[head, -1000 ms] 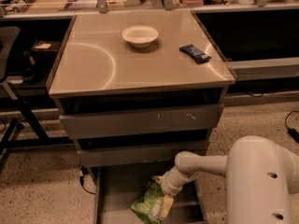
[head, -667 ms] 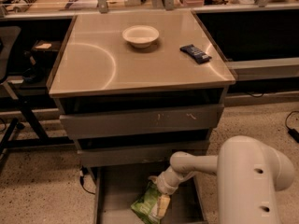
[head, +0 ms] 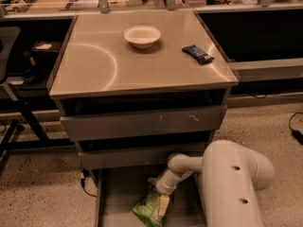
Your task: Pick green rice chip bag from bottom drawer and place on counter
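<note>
At the bottom of the frame the bottom drawer (head: 117,198) stands pulled out from under the cabinet, its grey floor showing. The green rice chip bag (head: 147,210) lies in it, low and just right of centre, crumpled, with a pale patch on its right side. The robot's thick white arm (head: 233,186) fills the lower right corner and bends left into the drawer. At its tip the gripper (head: 163,197) sits right on the bag's upper right edge, touching it. It is wide open and does not have hold of the bag.

Above, the two shallower drawers (head: 142,122) look pushed in. The counter (head: 90,67) spreads across the upper middle of the frame, glossy and tan. A white bowl (head: 142,35) stands near its far edge, and a dark blue bar wrapper (head: 198,54) lies to the right of it, well apart.
</note>
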Tool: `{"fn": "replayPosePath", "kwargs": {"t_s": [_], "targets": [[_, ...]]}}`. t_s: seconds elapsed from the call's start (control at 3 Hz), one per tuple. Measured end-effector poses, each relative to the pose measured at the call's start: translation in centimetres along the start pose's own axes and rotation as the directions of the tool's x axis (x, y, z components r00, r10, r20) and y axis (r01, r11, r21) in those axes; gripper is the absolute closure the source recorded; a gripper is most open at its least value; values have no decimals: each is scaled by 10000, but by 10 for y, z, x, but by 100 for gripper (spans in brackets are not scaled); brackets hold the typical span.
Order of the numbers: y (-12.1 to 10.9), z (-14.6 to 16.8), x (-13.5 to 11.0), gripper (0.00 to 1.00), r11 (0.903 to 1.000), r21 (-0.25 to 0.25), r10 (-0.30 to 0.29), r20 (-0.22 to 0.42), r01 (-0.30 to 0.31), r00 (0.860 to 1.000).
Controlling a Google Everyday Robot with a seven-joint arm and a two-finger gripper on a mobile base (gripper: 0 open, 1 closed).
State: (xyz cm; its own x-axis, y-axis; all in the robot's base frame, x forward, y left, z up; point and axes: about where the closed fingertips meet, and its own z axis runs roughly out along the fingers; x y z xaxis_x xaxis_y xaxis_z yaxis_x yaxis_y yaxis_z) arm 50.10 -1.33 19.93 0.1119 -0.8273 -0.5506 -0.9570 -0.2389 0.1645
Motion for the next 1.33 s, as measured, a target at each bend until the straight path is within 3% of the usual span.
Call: {"fn": "replayPosePath", "kwargs": {"t_s": [1.0,1.33], "targets": [[12,65,33,0,9986,-520,54,129,-48,9999],[12,67,35,19,9987,-512,87,143,-79,9999]]}}
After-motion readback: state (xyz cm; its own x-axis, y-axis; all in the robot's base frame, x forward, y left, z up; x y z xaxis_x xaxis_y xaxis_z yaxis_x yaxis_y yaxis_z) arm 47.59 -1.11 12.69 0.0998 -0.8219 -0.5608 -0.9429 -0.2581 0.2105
